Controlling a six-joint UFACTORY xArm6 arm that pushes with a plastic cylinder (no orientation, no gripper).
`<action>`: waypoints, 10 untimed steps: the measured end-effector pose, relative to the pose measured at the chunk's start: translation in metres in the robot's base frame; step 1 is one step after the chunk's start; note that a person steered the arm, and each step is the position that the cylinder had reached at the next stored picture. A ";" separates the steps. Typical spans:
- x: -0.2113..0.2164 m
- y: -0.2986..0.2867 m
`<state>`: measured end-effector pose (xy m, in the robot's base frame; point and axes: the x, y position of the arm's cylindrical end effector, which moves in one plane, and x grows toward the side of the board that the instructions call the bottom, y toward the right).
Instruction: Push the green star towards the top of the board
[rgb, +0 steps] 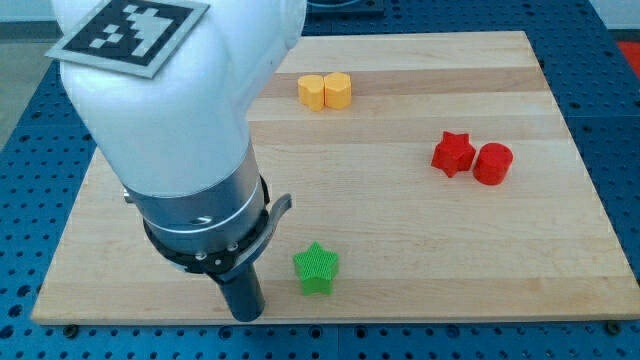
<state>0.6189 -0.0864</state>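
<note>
Tip beside green star, at view's lower left, on counter.
No gripper fitted; an off-centre push may spin the star sideways.

1. The green star sits near the board's bottom edge, with my tip just to its left and slightly lower.
2. The red star touches the red cylinder at the view's right.
3. The two yellow blocks touch each other near the top.
</note>
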 end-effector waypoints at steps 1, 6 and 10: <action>-0.001 0.029; -0.013 0.061; -0.054 0.045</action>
<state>0.5648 -0.0410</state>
